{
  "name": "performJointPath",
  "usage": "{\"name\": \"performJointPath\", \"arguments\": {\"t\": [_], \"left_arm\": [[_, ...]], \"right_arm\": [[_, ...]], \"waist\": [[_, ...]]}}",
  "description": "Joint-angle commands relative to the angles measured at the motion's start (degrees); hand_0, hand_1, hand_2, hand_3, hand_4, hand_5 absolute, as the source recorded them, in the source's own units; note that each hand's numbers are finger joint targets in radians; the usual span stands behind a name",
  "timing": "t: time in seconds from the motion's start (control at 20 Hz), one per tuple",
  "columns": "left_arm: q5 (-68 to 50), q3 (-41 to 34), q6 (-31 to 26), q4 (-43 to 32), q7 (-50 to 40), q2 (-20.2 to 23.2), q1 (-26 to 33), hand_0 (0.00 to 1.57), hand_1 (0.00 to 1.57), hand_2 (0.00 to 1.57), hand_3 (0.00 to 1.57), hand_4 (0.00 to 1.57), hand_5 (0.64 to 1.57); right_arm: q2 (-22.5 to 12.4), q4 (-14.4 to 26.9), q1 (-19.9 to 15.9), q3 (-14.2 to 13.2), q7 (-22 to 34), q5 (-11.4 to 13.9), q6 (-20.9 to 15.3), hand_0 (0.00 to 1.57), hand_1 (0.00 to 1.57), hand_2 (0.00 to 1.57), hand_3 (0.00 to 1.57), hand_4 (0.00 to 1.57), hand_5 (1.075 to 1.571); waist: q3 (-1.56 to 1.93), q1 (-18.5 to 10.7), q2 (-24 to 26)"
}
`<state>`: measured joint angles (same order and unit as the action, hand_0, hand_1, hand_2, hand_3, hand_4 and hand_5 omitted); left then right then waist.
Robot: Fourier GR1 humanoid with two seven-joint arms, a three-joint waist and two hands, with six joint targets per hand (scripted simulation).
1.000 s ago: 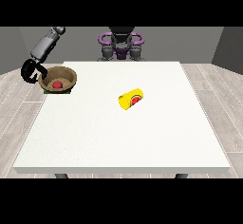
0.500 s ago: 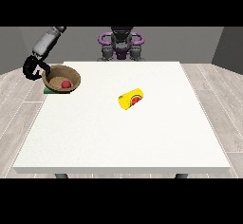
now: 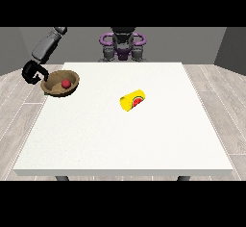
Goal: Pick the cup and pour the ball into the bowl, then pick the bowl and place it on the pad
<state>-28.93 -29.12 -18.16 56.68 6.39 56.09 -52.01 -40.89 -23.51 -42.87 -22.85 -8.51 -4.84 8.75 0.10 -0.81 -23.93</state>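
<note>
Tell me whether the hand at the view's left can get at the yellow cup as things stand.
Probably not right away: that hand sits at the bowl by the table's left edge, while the yellow cup lies apart mid-table, and the bowl stands between them.

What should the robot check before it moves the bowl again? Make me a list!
1. Ball inside the bowl: ok.
2. Cup out of the way, lying on its side mid-table: ok.
3. Hand at the view's left at the bowl's rim: ok; whether it holds the rim: cannot tell.
4. Bowl sitting flat on the pad: cannot tell, only a green sliver shows beneath it.
5. Bowl level, not tipping the ball out: ok.
</note>
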Motion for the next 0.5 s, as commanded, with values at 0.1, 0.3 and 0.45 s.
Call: {"name": "performJointPath", "arguments": {"t": [0.1,0.3,0.45], "left_arm": [[-1.9,-0.4,-0.6,3.9,-1.7,0.5,1.7,0.0,0.0,0.0,0.0,0.0,1.516],[-3.7,-1.8,-0.7,3.6,-3.8,2.6,0.8,0.0,0.0,0.0,0.0,0.0,1.517],[-3.3,-2.2,0.9,3.8,-2.7,2.2,1.4,0.0,0.0,0.0,0.0,0.0,1.515]], "right_arm": [[-3.7,3.5,-0.5,-3.8,0.1,-2.0,-3.0,0.85,0.85,0.8,1.1,0.0,1.54],[-5.4,3.7,-1.4,-3.4,0.8,-1.7,-1.5,0.69,0.69,0.57,1.02,0.0,1.535],[-7.3,3.6,-2.7,-4.3,1.0,-2.8,0.9,0.48,0.48,0.54,0.69,0.0,1.513]], "waist": [[0.02,-1.5,-1.4],[0.01,-1.7,-1.8],[0.02,-0.2,-2.8]]}}
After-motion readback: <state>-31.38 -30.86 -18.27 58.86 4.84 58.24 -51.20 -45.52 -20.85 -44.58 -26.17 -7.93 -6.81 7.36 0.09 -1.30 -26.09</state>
